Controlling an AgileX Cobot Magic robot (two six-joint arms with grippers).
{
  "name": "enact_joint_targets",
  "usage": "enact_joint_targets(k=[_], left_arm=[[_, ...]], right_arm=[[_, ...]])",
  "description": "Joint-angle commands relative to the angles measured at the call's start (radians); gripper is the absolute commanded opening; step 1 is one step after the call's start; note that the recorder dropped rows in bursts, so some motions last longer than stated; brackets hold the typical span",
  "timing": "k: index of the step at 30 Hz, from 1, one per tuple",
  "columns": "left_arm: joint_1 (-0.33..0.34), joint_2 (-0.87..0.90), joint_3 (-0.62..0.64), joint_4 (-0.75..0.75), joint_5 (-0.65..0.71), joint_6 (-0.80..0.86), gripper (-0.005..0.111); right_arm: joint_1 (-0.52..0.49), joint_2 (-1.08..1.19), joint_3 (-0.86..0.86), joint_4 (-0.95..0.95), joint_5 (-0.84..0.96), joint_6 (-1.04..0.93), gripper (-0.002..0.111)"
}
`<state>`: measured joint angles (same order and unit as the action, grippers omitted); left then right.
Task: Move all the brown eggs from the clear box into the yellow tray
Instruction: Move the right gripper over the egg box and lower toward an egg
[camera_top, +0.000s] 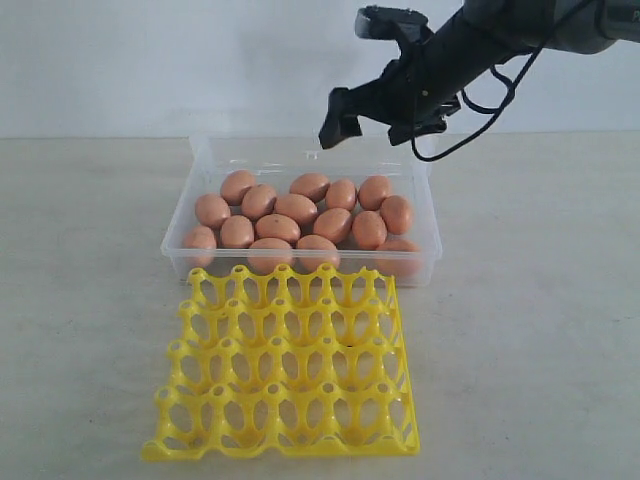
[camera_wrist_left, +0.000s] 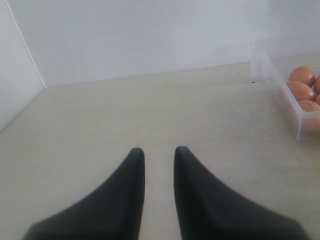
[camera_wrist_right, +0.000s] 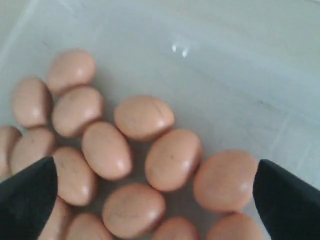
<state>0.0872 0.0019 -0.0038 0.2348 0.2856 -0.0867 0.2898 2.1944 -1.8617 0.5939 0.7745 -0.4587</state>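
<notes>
first pick: right gripper (camera_top: 372, 128) wide open, empty, above brown eggs (camera_top: 300, 215) in clear box (camera_top: 180, 228). yellow tray (camera_top: 283, 447) unfilled. next: descend, straddle one egg, close gently.

The clear box (camera_wrist_left: 287, 107) is cut off by the left wrist view's edge, so only a few brown eggs (camera_wrist_left: 301, 76) at its end show there. In the exterior view, eggs along the box's near wall blur behind the plastic, leaving their count uncertain. Above the box, the right gripper (camera_wrist_right: 155, 166) shows only its fingertips (camera_wrist_right: 30, 195) in its own view.
</notes>
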Motion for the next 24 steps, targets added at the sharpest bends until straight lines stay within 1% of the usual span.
enact_joint_targets(k=[1, 3, 4, 5, 6, 7, 8, 9, 10, 13, 14, 15, 16, 17, 20, 24], left_arm=[[0.003, -0.002, 0.004, -0.002, -0.002, -0.002, 0.022], [0.003, -0.002, 0.004, -0.002, -0.002, -0.002, 0.022], [0.003, -0.002, 0.004, -0.002, -0.002, -0.002, 0.022], [0.003, -0.002, 0.004, -0.002, -0.002, -0.002, 0.022], [0.003, -0.002, 0.004, -0.002, -0.002, -0.002, 0.022], [0.003, -0.002, 0.004, -0.002, -0.002, -0.002, 0.022], [0.003, -0.002, 0.004, -0.002, -0.002, -0.002, 0.022], [0.003, -0.002, 0.004, -0.002, -0.002, -0.002, 0.022], [0.003, -0.002, 0.004, -0.002, -0.002, -0.002, 0.022], [0.003, -0.002, 0.004, -0.002, -0.002, -0.002, 0.022], [0.003, -0.002, 0.004, -0.002, -0.002, -0.002, 0.022], [0.003, -0.002, 0.004, -0.002, -0.002, -0.002, 0.022], [0.003, -0.002, 0.004, -0.002, -0.002, -0.002, 0.022], [0.003, -0.002, 0.004, -0.002, -0.002, -0.002, 0.022], [0.003, -0.002, 0.004, -0.002, -0.002, -0.002, 0.022], [0.003, -0.002, 0.004, -0.002, -0.002, -0.002, 0.022]], right_arm=[[0.000, -0.008, -0.010, 0.199, -0.112, 0.008, 0.102], [0.000, -0.008, -0.010, 0.220, -0.109, 0.008, 0.102], [0.000, -0.008, -0.010, 0.213, -0.080, 0.008, 0.100], [0.001, -0.008, -0.010, 0.183, -0.015, 0.008, 0.086], [0.001, -0.008, -0.010, 0.164, 0.024, 0.015, 0.070], [0.001, -0.008, -0.010, 0.153, 0.080, -0.001, 0.046], [0.001, -0.008, -0.010, 0.153, 0.098, -0.002, 0.030], [0.001, -0.008, -0.010, 0.155, 0.100, -0.002, 0.017], [0.001, -0.008, -0.010, 0.156, 0.110, 0.000, 0.013], [0.001, 0.011, -0.010, 0.124, 0.143, -0.005, 0.013], [0.001, 0.027, -0.010, 0.022, 0.150, 0.006, 0.013], [0.001, 0.032, -0.010, -0.035, 0.159, 0.034, 0.013], [0.001, 0.048, -0.010, -0.125, 0.200, 0.115, 0.013], [0.001, 0.050, -0.010, -0.149, 0.223, 0.137, 0.013], [0.001, 0.050, -0.010, -0.171, 0.265, 0.137, 0.013], [0.001, 0.050, -0.010, -0.135, 0.199, -0.008, 0.013]])
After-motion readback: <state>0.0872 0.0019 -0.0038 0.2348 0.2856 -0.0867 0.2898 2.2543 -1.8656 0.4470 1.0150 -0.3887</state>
